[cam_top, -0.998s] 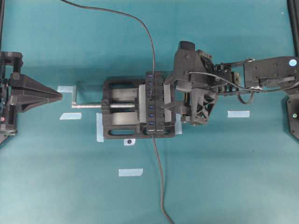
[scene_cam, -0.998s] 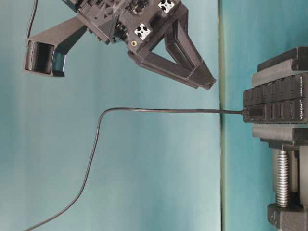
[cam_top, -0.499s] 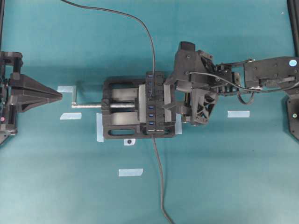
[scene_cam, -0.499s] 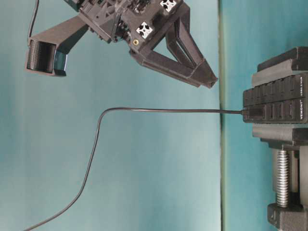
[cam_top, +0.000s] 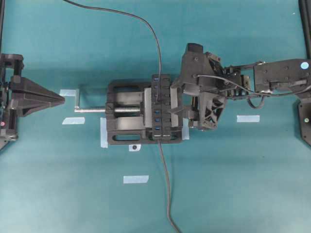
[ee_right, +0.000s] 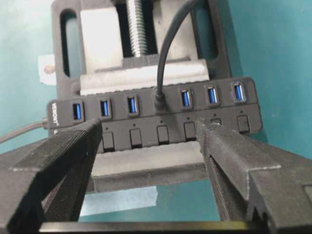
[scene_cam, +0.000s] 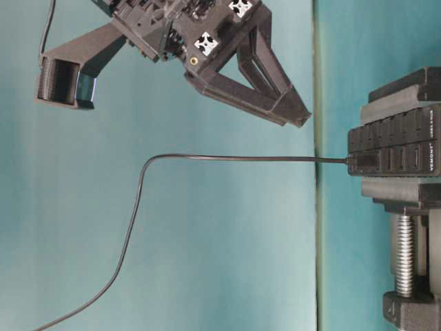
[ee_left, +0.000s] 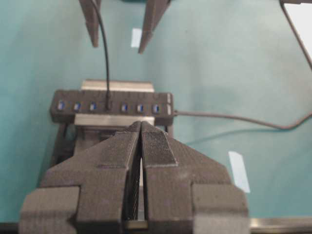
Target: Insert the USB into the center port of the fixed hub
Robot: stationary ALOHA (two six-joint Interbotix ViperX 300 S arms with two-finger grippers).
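Right pincer (ee_right: 148, 161) stood wide open, holding nothing, its fingers (ee_right: 63, 156) either side of the hub's button row and clear of the cable. USB plug (ee_right: 159, 101) sat in the center port (ee_left: 108, 105) of the hub (ee_right: 156, 117): three blue slots to each side, cable (scene_cam: 207, 158) running straight out of it. Hub was clamped in the vise (cam_top: 124, 119) on the desk (cam_top: 218, 184).

Left pincer (ee_left: 140, 161) was closed on nothing, parked at the desk's left edge, well apart from the hub.

Judgement: insertion looked done; step in hand was the release and retreat. Next move calls for backing the right pincer straight off without catching the cable. Whether the plug was fully seated couldn't be told from these views.
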